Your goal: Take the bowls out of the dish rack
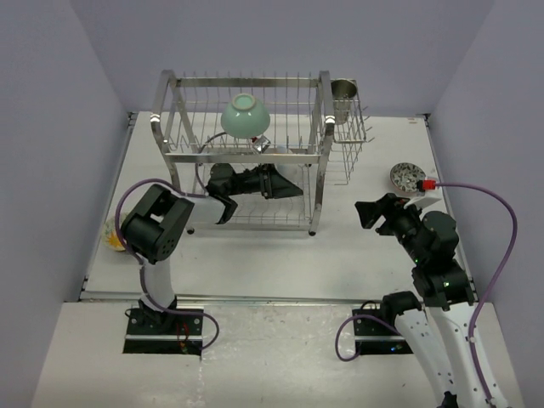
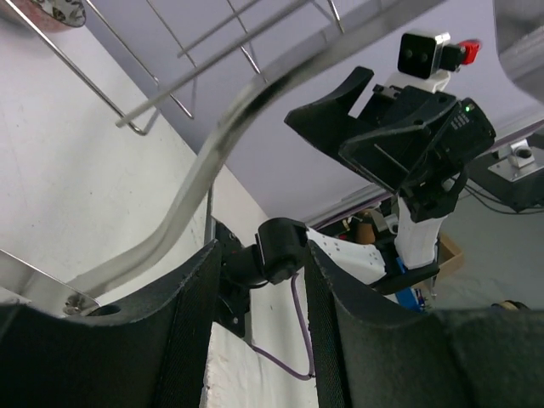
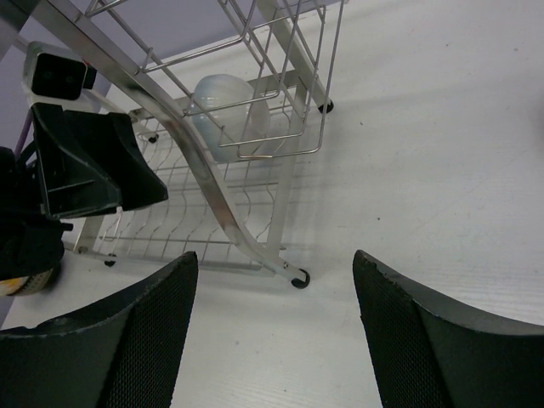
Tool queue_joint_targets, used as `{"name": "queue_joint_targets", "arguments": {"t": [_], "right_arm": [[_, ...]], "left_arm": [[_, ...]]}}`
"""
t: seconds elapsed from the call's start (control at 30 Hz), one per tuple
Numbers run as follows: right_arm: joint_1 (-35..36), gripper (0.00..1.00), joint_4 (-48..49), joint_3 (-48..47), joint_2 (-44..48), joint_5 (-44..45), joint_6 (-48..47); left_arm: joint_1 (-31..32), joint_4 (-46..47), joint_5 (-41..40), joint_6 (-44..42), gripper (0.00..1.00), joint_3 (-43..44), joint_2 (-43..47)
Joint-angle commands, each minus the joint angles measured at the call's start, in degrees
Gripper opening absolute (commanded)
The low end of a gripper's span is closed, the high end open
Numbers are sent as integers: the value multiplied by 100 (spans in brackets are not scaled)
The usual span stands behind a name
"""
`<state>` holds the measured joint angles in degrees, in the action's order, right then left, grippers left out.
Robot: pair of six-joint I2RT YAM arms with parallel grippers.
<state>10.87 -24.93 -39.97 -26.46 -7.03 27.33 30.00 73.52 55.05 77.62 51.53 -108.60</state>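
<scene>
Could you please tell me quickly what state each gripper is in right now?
Left black two-finger gripper: open, fingers apart, holding nothing.
Right black two-finger gripper: open wide, holding nothing.

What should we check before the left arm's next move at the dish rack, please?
1. Left claw empty: ok, nothing between its fingers.
2. Left claw clear of the shiny steel-wire dish rack: not ok, it is at the lower tier with tubing close beside it.
3. Mint-green round ceramic bowl unloaded: not ok, it sits on the upper tier.
4. Lower tier free of bowls: cannot tell, partly hidden.
5. Right claw open and empty: ok.
6. Small patterned round bowl out on the white table: ok.
</scene>
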Motion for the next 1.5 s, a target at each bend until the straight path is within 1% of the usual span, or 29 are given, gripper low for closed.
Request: {"name": "queue_joint_targets", "arguments": {"t": [0.0,0.23,0.37,0.5,0.63,0.83,0.97,1.23,1.33,1.47], "right_arm": [[11,74,67,-90,0,26,-79],[11,74,93,-82,-35,17,-79],[11,74,76,-82,-44,8,-88],[11,74,76,-82,-35,8,-88],[11,74,67,-90,-44,8,-88],[11,74,111,-108,-114,-1,-96],[11,74,111,-99,-123,-9,-96],[11,74,120,-81,-132,-27,-88],[11,74,102,-90,-105,-18,-96],[11,74,111,-82,-123,-44,-96]], "left_arm": [[-204,1700,340,428,45,401,-240],[-600,1780,454,596,45,727,-750],[-758,2079,524,938,46,1069,-1093],[-1013,1930,621,1018,46,1534,-1357],[-1250,1789,656,1070,46,1825,-1462],[-1567,1745,622,1211,46,2045,-1647],[-1716,1439,560,966,46,1958,-1708],[-1734,963,560,491,46,2001,-1805],[-1761,455,560,210,46,2089,-1814],[-1769,191,577,-27,46,2195,-1832]]}}
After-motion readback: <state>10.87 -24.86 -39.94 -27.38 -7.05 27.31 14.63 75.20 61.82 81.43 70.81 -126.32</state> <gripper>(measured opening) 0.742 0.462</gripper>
